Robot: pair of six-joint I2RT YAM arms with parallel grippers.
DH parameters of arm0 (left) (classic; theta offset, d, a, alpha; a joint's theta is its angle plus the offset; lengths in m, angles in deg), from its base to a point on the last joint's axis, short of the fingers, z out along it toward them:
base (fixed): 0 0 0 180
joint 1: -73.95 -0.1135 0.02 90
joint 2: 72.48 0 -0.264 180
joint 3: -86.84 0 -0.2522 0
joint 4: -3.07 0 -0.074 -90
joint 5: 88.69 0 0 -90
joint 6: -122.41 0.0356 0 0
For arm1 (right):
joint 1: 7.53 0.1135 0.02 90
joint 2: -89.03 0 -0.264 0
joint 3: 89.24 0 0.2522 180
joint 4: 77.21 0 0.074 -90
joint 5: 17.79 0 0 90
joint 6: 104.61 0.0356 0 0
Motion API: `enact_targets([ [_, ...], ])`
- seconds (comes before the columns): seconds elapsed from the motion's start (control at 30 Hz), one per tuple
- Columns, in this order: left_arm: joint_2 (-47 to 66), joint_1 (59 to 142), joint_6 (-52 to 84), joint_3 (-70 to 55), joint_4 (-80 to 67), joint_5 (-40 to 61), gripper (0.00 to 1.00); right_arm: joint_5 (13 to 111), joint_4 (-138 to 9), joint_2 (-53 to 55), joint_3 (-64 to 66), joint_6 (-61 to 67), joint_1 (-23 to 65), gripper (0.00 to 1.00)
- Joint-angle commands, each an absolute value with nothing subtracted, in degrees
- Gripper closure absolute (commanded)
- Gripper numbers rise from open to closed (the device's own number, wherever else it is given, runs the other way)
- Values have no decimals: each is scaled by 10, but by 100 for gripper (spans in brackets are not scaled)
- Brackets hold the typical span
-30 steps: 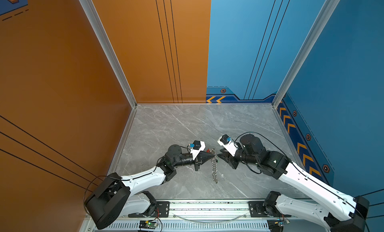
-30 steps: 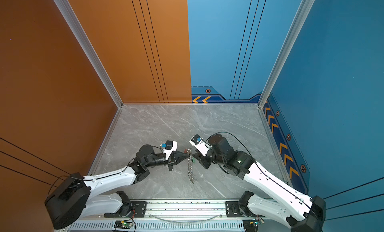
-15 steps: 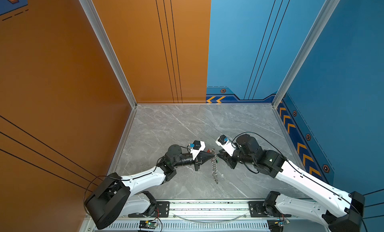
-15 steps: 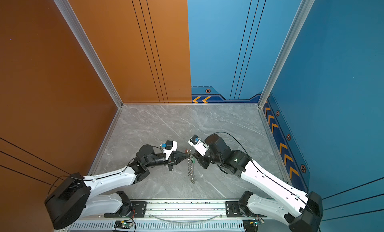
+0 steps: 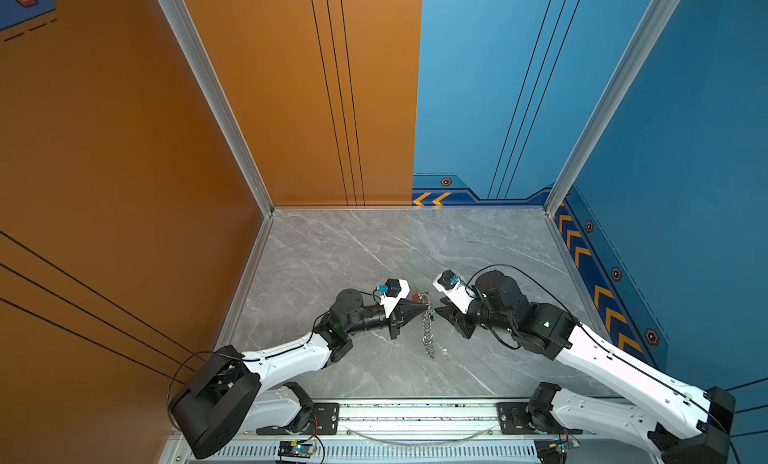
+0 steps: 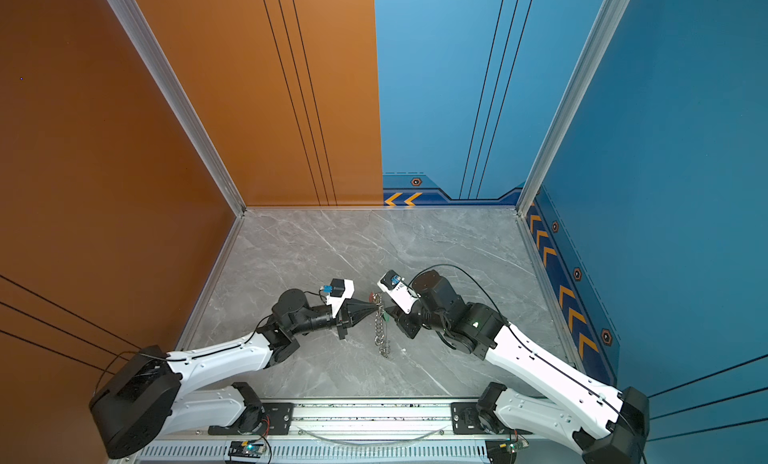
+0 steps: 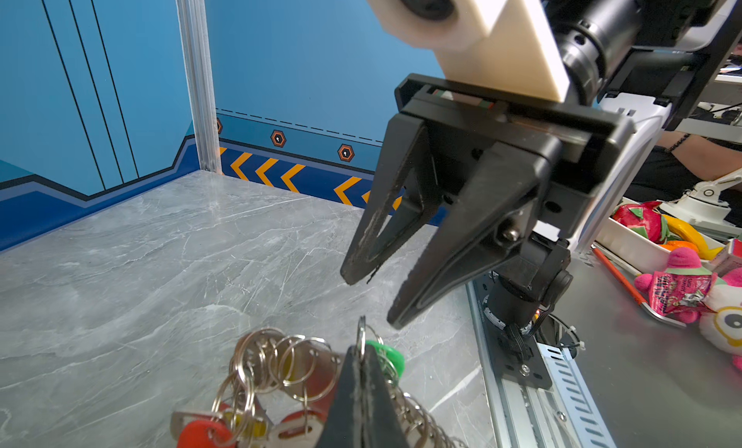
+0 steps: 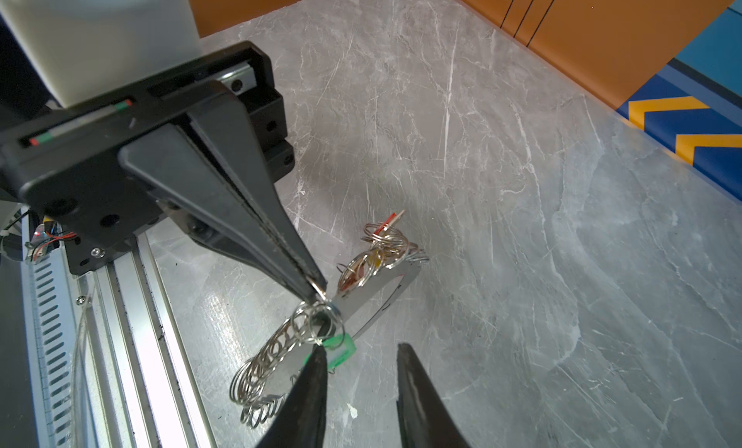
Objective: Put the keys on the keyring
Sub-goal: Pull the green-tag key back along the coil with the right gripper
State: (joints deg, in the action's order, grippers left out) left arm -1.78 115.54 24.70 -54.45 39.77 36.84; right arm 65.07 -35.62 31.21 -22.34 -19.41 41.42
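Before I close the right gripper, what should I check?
1. Anchor: left gripper shut on a ring of the keyring: ok.
2. Opening: right gripper open: ok.
3. Alignment: green-tagged key centred between right fingers: not ok, it lies by one finger.
4. Threading: green-tagged key already on a ring: cannot tell.
5. Clearance: red and yellow keys apart from right gripper: ok.

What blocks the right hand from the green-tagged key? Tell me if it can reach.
Probably yes: the right hand is open and the green-tagged key sits beside one fingertip, nothing between. The left hand, shut on the keyring, crowds it closely.
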Motion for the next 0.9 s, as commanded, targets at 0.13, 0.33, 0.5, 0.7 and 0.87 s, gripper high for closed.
enact_targets([
  [0.13, -34, 1153, 253, -545, 415, 373, 100, 669, -372, 298, -212, -181, 420, 68],
  [0.33, -31, 1160, 251, -541, 416, 380, 100, 682, -370, 286, -215, -180, 421, 70],
  [0.5, -31, 1163, 251, -539, 415, 383, 100, 670, -372, 276, -216, -176, 423, 75],
  [0.7, -27, 1171, 251, -536, 419, 378, 100, 653, -390, 271, -224, -172, 428, 75],
  [0.87, -29, 1171, 247, -542, 435, 359, 100, 634, -387, 271, -232, -177, 433, 75],
])
